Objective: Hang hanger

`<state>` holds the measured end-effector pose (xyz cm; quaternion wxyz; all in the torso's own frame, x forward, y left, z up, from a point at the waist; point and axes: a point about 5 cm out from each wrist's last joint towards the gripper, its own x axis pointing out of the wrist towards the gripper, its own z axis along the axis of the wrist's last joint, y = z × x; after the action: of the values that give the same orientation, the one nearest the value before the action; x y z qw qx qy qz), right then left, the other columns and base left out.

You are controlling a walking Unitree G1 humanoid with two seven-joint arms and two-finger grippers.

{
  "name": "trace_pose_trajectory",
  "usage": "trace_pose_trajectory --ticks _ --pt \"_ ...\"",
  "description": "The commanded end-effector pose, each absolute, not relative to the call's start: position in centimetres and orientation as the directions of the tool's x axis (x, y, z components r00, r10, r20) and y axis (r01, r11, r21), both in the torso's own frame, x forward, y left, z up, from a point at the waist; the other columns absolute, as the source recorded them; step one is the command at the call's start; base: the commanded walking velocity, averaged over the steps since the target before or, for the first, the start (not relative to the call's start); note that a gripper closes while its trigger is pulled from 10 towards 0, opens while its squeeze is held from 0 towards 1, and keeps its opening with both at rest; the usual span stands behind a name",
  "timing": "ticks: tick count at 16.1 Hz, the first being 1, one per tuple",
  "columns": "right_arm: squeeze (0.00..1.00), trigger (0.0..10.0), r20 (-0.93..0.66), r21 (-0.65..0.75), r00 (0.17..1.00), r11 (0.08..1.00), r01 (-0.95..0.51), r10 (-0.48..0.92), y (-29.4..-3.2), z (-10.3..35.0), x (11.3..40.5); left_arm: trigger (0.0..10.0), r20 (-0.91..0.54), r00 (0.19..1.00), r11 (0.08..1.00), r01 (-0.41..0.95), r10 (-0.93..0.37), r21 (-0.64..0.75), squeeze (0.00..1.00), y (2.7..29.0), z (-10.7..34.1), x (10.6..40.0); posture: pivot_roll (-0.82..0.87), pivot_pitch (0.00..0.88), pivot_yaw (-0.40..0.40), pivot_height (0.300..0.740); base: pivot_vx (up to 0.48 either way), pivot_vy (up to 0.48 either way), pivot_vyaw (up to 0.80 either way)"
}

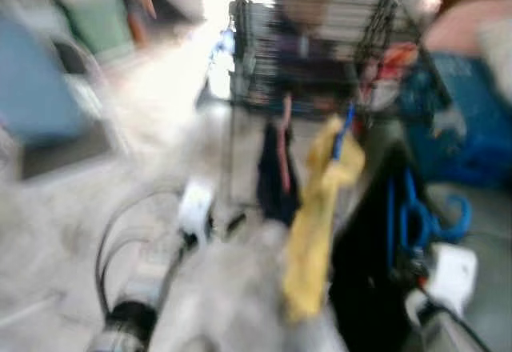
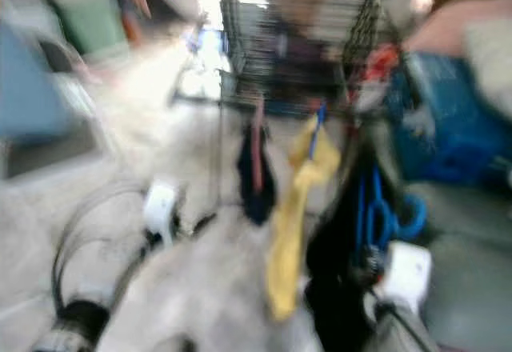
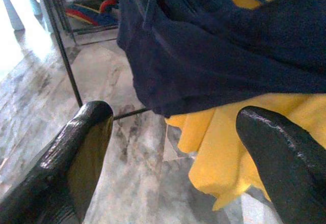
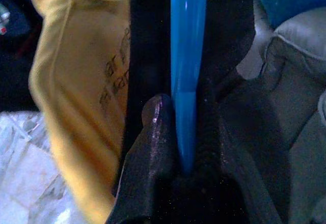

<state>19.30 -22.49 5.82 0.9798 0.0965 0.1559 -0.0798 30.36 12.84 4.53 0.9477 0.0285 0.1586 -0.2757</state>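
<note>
The blue hanger (image 4: 186,56) is pinched between the right gripper (image 4: 183,147) fingers, carrying a black garment (image 1: 368,264), beside a yellow garment (image 1: 316,224) on the wire drying rack (image 1: 320,48). The left gripper (image 3: 173,147) gapes released beneath a navy garment (image 3: 224,46), over marble floor (image 3: 117,158).

Between the closed fingers of our right gripper (image 4: 186,152) we see a smooth, glossy blue plastic hanger (image 4: 187,56), pinched by matt black pads with a faint sheen, and beside them a soft matt yellow cloth (image 4: 76,81) bearing dark print. Beyond the spread, shiny rubbery fingers of our left gripper (image 3: 173,147) hangs a dark navy woven garment (image 3: 214,46), matt and creased. Below it lies a polished, veined marble-like floor (image 3: 127,147) with the thin black metal rods of a wire rack (image 3: 63,56).
</note>
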Motion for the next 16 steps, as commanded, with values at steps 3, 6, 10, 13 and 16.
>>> trace_pose_trajectory --ticks 3,6,10,13,16 --pt "0.00 10.0 -0.305 0.172 0.936 0.956 0.237 -0.177 -23.2 6.4 19.7 10.0 -0.288 0.810 0.847 0.532 -0.511 -0.004 0.00 12.6 5.6 31.3 -0.04 0.000 -0.026 0.740 -0.326 0.000 0.00" --pt "0.00 10.0 -0.302 0.083 0.930 0.966 0.246 -0.211 -23.1 6.4 20.0 10.0 -0.289 0.813 0.849 0.528 -0.505 0.004 0.00 12.7 5.6 31.4 -0.03 0.000 -0.027 0.740 -0.325 0.000 0.00" --pt "0.00 10.0 -0.273 -0.020 0.947 0.985 0.169 -0.168 -22.5 6.8 20.6 10.0 -0.291 0.819 0.854 0.520 -0.494 0.013 0.00 12.7 5.5 31.4 -0.03 0.000 -0.027 0.740 -0.326 0.000 0.00" --pt "0.00 10.0 -0.256 0.072 0.954 0.981 0.180 -0.157 -22.3 6.9 20.4 10.0 -0.279 0.828 0.862 0.507 -0.486 0.003 0.00 12.7 5.6 31.5 -0.03 0.000 -0.027 0.740 0.000 0.000 0.00" --pt "0.00 10.0 -0.238 0.090 0.961 0.982 0.165 -0.139 -22.1 7.1 20.6 10.0 -0.284 0.829 0.865 0.501 -0.481 0.000 0.00 12.6 5.5 31.7 -0.03 0.000 -0.029 0.740 0.000 0.000 0.00"
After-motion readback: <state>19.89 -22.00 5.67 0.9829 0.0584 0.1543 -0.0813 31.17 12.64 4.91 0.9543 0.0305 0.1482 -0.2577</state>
